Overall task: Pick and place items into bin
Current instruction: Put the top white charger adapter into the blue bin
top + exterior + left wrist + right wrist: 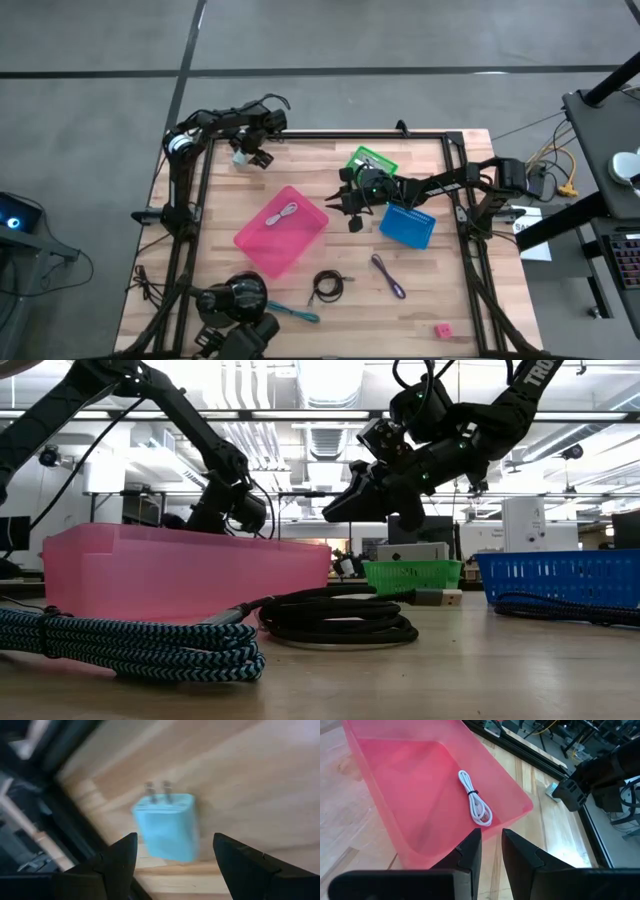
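Seemingly light-blue plug (167, 827), left gripper (175, 857) astride

Small pink block (442, 330) too tiny to identify; light-blue plug adapter (167, 827) blurred in left wrist view.

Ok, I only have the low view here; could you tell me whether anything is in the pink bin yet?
Observer: Yes, one white cord lies in the pink bin.
Operator: Thanks. Is the right gripper carrying anything?
Observer: No. The right gripper hovers beside the bin, with a narrow empty gap between its fingers.
Operator: And the left one?
Observer: The left gripper is open over a light-blue charger near the table's far left corner.
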Action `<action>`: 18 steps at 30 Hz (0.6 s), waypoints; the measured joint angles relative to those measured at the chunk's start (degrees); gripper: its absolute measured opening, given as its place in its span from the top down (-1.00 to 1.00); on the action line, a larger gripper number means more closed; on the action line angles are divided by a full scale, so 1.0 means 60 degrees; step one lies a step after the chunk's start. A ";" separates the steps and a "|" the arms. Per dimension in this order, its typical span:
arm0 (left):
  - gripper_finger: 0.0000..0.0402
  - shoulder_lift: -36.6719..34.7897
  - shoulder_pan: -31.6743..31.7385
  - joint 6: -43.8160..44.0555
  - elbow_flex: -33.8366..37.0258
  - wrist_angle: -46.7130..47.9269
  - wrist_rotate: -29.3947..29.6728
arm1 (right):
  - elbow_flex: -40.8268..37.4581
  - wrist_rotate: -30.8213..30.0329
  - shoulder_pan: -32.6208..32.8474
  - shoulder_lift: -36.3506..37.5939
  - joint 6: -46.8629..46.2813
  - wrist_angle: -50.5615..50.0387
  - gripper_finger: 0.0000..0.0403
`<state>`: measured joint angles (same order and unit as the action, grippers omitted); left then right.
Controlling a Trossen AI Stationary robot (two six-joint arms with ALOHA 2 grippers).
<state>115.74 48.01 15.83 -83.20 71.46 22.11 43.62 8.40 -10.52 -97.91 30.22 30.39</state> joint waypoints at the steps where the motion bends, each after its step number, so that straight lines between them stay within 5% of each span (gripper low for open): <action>1: -0.22 0.0000 0.0000 0.0111 0.0005 -0.0002 0.0129 | 0.0000 0.0001 -0.0002 0.0000 0.0000 -0.0002 0.69; 18: -0.22 0.0011 0.0175 0.0318 0.0755 -0.0196 -0.0442 | 0.0000 -0.0003 -0.0001 0.0000 -0.0007 -0.0025 0.69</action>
<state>115.81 49.06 17.74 -78.67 70.28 19.46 43.62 8.38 -10.53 -97.91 30.17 30.24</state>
